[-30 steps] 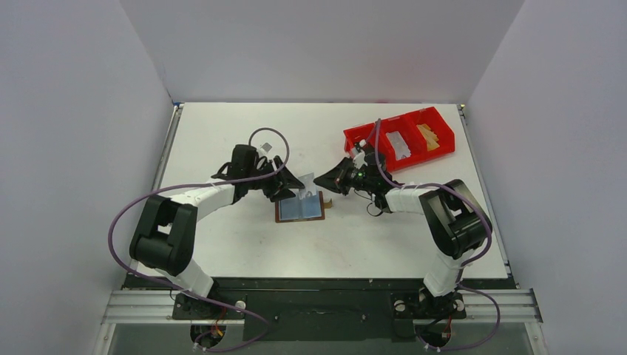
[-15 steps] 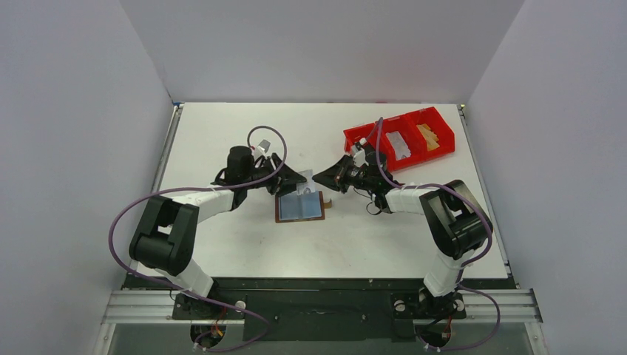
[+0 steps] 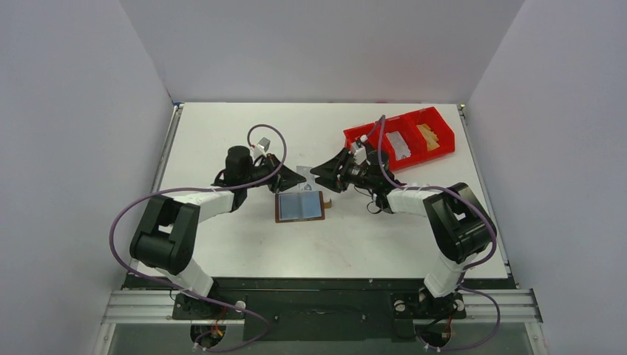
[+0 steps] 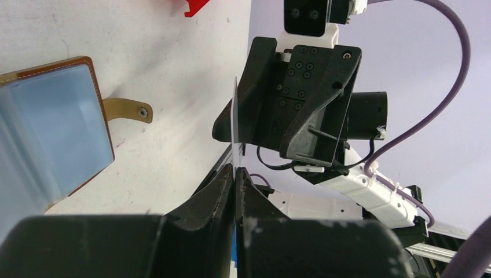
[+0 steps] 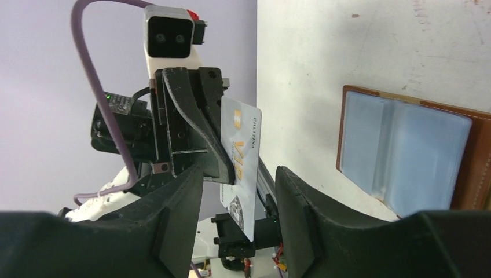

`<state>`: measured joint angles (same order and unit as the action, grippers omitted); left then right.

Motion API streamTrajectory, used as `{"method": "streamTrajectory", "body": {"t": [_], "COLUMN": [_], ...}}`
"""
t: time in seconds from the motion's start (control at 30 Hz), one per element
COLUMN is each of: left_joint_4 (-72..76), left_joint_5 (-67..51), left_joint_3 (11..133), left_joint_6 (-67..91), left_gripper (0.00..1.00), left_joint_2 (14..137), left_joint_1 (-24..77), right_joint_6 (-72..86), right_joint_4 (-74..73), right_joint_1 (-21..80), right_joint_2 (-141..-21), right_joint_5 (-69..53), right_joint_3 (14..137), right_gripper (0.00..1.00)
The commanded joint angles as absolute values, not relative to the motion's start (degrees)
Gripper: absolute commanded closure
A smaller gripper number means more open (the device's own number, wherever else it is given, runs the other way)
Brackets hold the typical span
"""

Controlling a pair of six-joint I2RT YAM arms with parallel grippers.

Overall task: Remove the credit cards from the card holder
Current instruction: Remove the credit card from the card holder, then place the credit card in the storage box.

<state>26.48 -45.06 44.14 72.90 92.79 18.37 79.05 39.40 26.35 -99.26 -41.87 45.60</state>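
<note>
Since the left gripper (image 4: pixel 235 174) stood wide a second ago and is now clenched on the pale thin plastic credit card (image 5: pixel 240 156) with VIP lettering, while the right gripper (image 3: pixel 320 172), clamped then, is now parted, a hand-over from right to left is read. The credit card is held upright in the air between both grippers, just beyond the far edge of the small brown leather bifold card holder (image 3: pixel 299 207), which lies opened flat on the white table (image 3: pixel 222 133), pale blue pockets up. One card is judged out; whether others remain pocketed cannot be told. The card face and the spread right fingers (image 5: pixel 179 220) are clearest in the right wrist view; the edge-on pinch and the holder's brown closing tab (image 4: pixel 124 109) are clear only from the left wrist. The red plastic three-compartment bin (image 3: pixel 353 137), far right, is seen whole only from the top.
</note>
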Motion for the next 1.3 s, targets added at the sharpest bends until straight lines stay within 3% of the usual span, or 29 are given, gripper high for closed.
{"method": "streamTrajectory", "body": {"t": [0.0,0.07,0.2,0.3,0.4,0.47,0.57,0.63,0.73,0.93,1.1,1.27], "left_joint_4": [37.7,41.6,47.8,49.2,49.3,49.1,46.3,40.5,22.3,-10.7,-20.3,-24.3], "left_joint_5": [-47.0,-47.3,-47.5,-47.3,-47.6,-47.6,-47.0,-46.1,-43.4,-32.9,-31.0,-31.7], "left_joint_3": [42.9,42.4,41.6,41.4,41.4,41.2,41.0,41.5,44.8,55.8,59.5,59.8], "left_joint_6": [78.1,80.8,85.1,86.1,86.2,86.2,84.5,80.8,69.7,50.6,44.5,42.0], "left_gripper": [1.0,1.0,1.0,1.0,1.0,0.99,0.82,0.69,0.63,0.56,0.54,0.53], "left_joint_2": [94.1,95.1,96.8,97.1,97.2,97.1,96.3,94.9,91.7,89.0,87.6,85.8], "left_joint_1": [18.1,18.1,18.1,18.1,18.1,18.1,18.0,17.8,17.1,16.4,16.4,16.4], "right_joint_6": [81.4,82.5,84.7,85.4,85.3,84.4,80.7,75.4,64.3,48.0,35.5,27.9], "right_joint_4": [46.2,47.7,50.6,51.6,51.4,50.2,45.2,37.7,20.5,-6.8,-24.8,-32.1], "right_joint_1": [27.3,27.9,28.5,28.4,28.4,28.5,28.2,28.1,27.6,25.9,23.2,18.6], "right_joint_2": [-97.4,-97.7,-98.0,-98.1,-98.1,-97.7,-96.4,-94.8,-91.6,-88.4,-89.6,-91.7], "right_joint_5": [-42.7,-42.8,-42.6,-42.5,-42.4,-42.2,-41.1,-39.4,-33.9,-20.9,-8.8,4.2], "right_joint_3": [45.5,45.4,44.7,44.6,44.6,44.7,45.5,46.8,50.1,59.7,72.0,79.7], "right_gripper": [0.54,0.57,0.77,0.85,0.99,1.0,1.0,1.0,1.0,1.0,1.0,1.0]}}
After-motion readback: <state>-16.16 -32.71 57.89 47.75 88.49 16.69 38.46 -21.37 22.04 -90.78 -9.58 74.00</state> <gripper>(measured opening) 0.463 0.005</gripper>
